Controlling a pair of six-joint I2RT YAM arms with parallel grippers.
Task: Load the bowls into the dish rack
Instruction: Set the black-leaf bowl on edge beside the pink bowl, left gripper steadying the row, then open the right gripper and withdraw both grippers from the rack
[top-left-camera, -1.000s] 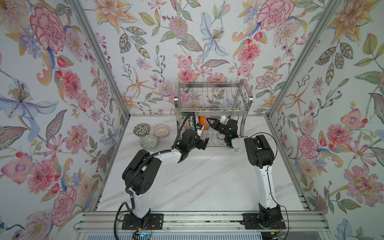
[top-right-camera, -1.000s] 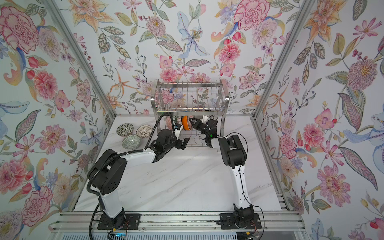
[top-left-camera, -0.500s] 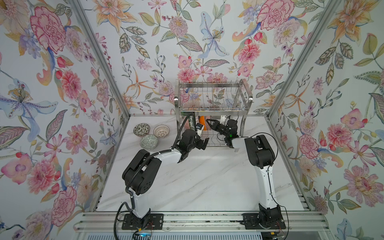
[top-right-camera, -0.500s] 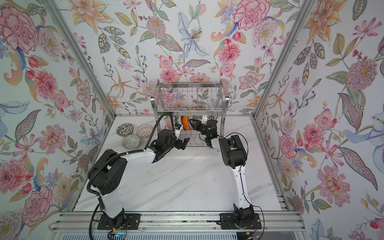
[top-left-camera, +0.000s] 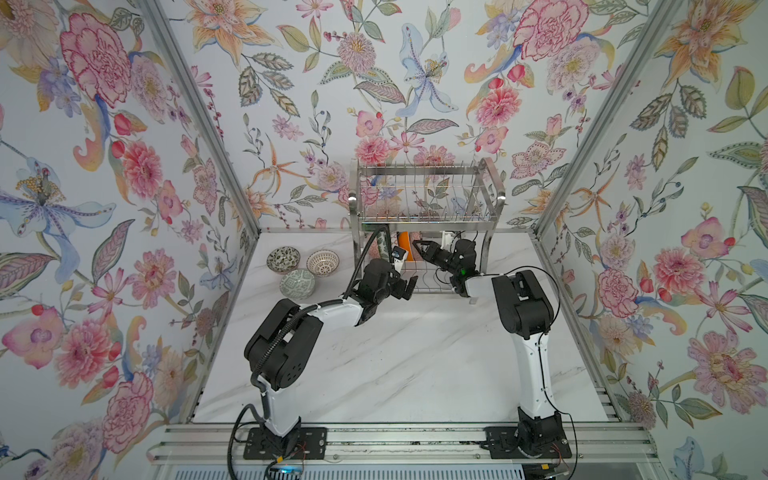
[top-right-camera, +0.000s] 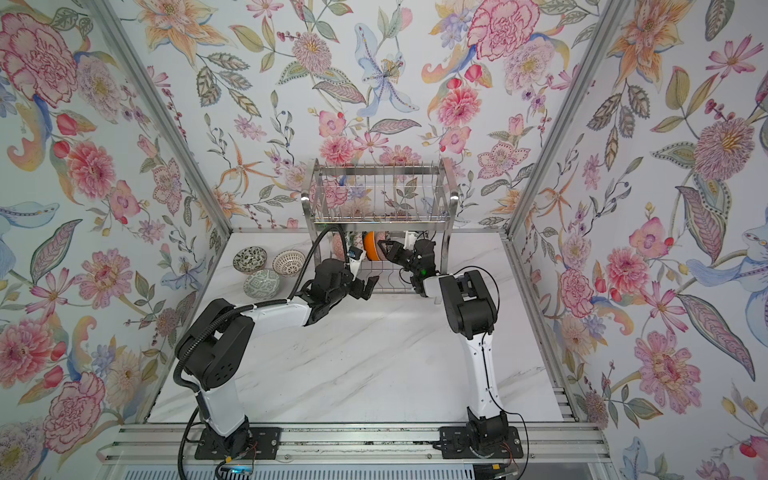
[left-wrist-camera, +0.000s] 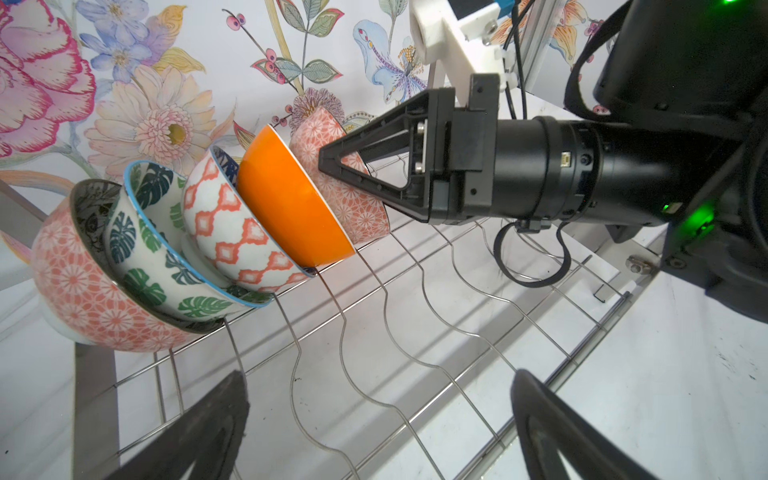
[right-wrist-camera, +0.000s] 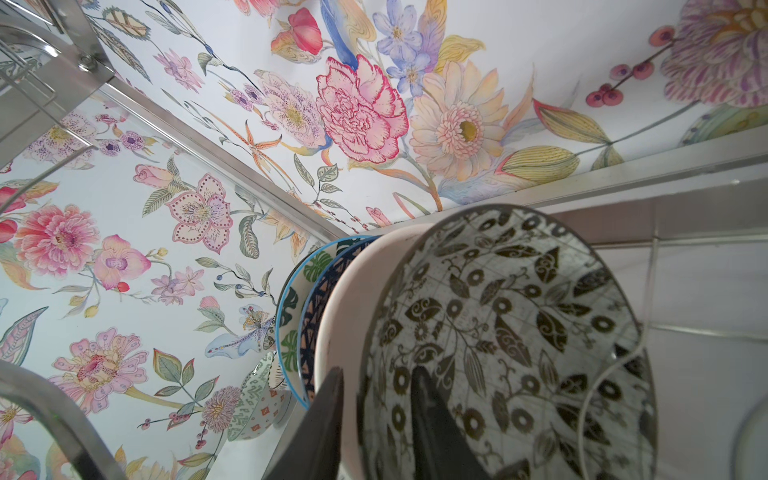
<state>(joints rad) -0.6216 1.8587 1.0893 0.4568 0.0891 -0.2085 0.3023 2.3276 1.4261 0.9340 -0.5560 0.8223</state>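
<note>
The dish rack stands at the back of the table. Several bowls lean in a row on its lower wires: pink lattice, green leaf, orange diamond, plain orange and a pink one with a black-and-white floral inside. My right gripper straddles that last bowl's rim, one finger outside, one inside, open with a gap showing. My left gripper hangs wide open over the bare wires at the rack's front, holding nothing. Three more bowls sit on the table at the left.
The rack's upper tier overhangs both grippers. Its steel posts flank the lower shelf. The left arm's black cable loops up beside the rack. White marble tabletop spreads in front, with floral walls close on three sides.
The right gripper's jaws have parted at the rim of the floral bowl, which now rests in the rack. Only the right arm has visibly shifted, slightly to the right.
</note>
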